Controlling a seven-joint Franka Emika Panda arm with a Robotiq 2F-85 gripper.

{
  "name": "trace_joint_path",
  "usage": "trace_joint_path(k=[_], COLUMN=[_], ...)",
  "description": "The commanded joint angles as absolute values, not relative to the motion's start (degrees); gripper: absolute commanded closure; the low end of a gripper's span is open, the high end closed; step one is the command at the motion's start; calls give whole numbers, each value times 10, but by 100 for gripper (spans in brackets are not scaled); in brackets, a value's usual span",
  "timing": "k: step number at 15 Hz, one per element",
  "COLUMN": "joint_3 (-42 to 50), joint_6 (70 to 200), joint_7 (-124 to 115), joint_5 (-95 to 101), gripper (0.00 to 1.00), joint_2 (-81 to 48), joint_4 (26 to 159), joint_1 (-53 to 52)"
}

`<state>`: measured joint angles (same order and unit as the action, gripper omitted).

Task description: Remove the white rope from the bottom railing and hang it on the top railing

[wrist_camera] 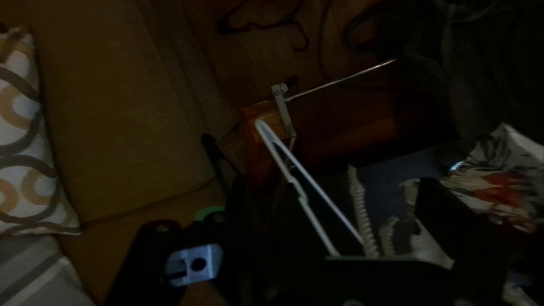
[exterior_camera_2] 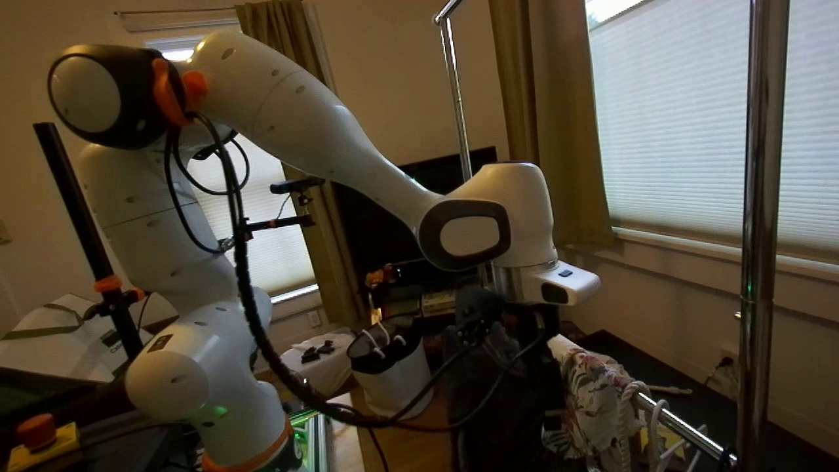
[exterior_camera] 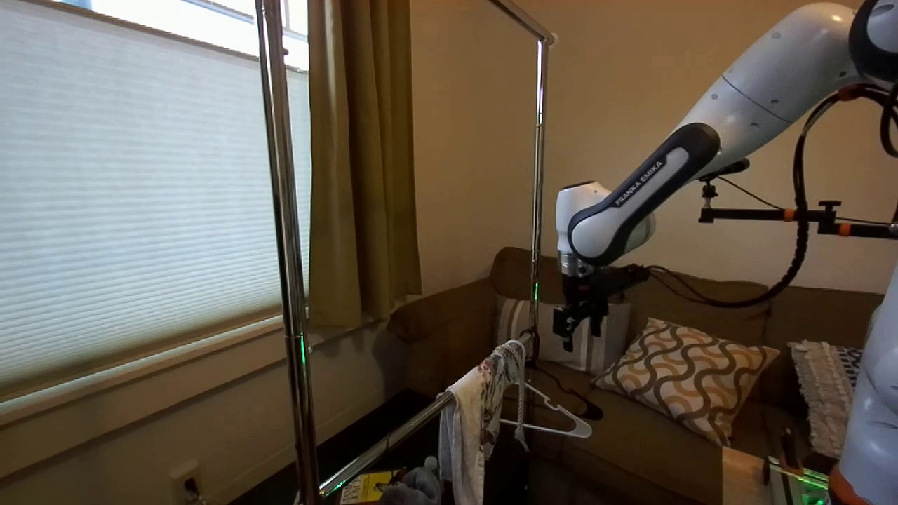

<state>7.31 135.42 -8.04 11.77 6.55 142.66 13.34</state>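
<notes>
The white rope (exterior_camera: pixel 520 407) is draped over the bottom railing (exterior_camera: pixel 386 443) near its far end, beside a floral cloth. It also hangs there in an exterior view (exterior_camera_2: pixel 624 426), over the bottom railing (exterior_camera_2: pixel 685 429). The top railing (exterior_camera: pixel 520 17) is partly in view high up; a short piece shows elsewhere (exterior_camera_2: pixel 449 9). My gripper (exterior_camera: pixel 582 338) points down, open and empty, above the bottom railing and to the sofa side of the rope. In the wrist view, the gripper (wrist_camera: pixel 338 204) has its dark fingers apart, with the rope (wrist_camera: pixel 364 212) visible between and below them.
A white hanger (exterior_camera: pixel 579 428) hangs close to the rope and also shows in the wrist view (wrist_camera: pixel 314 182). A floral cloth (exterior_camera_2: pixel 593 387) covers part of the bottom railing. Rack uprights (exterior_camera: pixel 539 175) stand at both ends. A sofa with a patterned pillow (exterior_camera: pixel 691 372) is behind.
</notes>
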Motion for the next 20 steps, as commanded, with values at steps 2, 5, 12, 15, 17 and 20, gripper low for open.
trace_joint_path(k=[2,5,12,15,17,20], joint_3=[56,55,69,69,72,75], joint_6=[1382,1368,1427,1426,1426,1458], joint_7=[-31,-44,79,50,50,40], joint_5=[9,-1,-38,-5,-2,-13], gripper=[0,0,0,0,0,0], joint_2=[35,48,-1,6,-2,-26], joint_4=[1409,1410,1368,1365,1354,1341], joint_1=[73,69,69,74,76,79])
